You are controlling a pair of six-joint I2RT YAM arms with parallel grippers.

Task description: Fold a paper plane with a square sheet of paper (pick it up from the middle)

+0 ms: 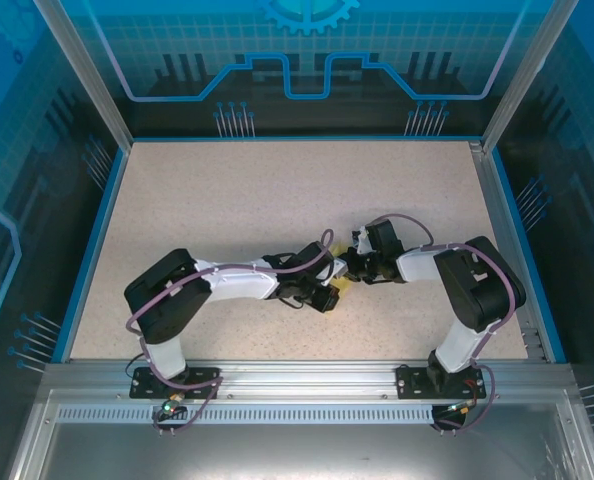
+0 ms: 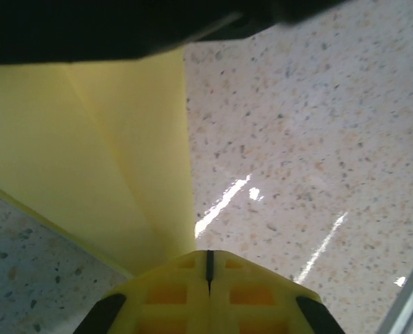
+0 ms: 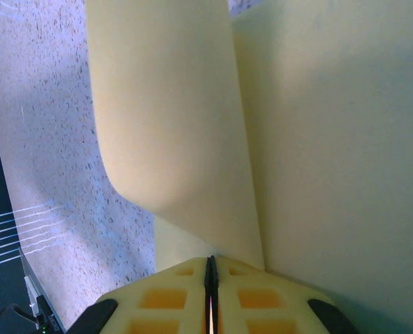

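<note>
Left gripper point(image 2: 208, 256) closed tight, pinching the square sheet of paper point(image 2: 109, 153), which fans out ahead of its tips over the table point(image 2: 297, 139) | right gripper point(image 3: 211, 263) likewise clamped on it, curled flap rising ahead-left | risk: arms pulling apart could tear the thin paper; a slipping pinch could skew the crease

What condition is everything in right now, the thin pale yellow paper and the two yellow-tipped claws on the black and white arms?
Thin pale yellow sheet of paper: creased, one flap curling over, pinched from both sides.
Left gripper with yellow fingers: shut on the paper's edge.
Right gripper with yellow fingers: shut on the paper, beside the curling flap.
</note>
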